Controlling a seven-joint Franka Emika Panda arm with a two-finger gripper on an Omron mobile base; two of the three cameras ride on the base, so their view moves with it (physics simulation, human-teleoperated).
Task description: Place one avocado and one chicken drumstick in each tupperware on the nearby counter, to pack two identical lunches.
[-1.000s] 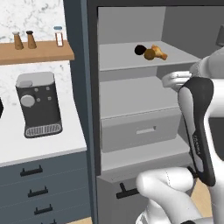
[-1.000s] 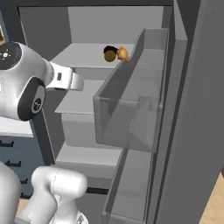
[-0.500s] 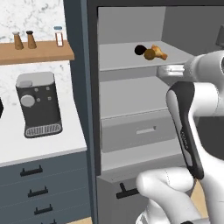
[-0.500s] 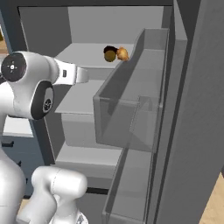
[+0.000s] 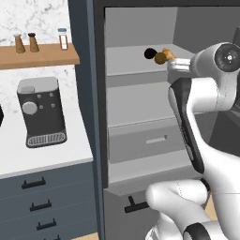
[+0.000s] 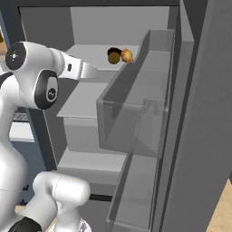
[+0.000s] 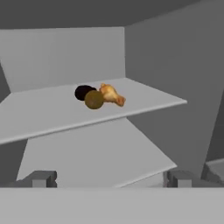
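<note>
I have the tool (image 7: 109, 178) standing with its two fingers (image 7: 41, 178) wide apart and nothing between them, pointed into the open fridge (image 5: 140, 112). In the hand view, ahead of the tool and above it, the upper shelf (image 7: 52, 111) carries a tight cluster: a black avocado (image 7: 82, 92) at the back left, a brownish-green avocado (image 7: 94, 100) touching it in front, and a chicken drumstick (image 7: 111, 95) touching on the right. The tool is well short of them, not in contact. A second shelf (image 7: 96, 153) lies directly ahead of the tool and below the cluster. In the left base view the arm's wrist (image 5: 180, 65) sits just right of the cluster, at about shelf height; I cannot make out the finger tips there. Left of the tool, outside the fridge, the white worktop (image 5: 28, 157) holds a dark coffee machine (image 5: 41, 112), with slate-blue drawers (image 5: 42, 201) below. To the tool's right in the right base view, the open fridge door (image 6: 136, 118) shows its clear bins.
</note>
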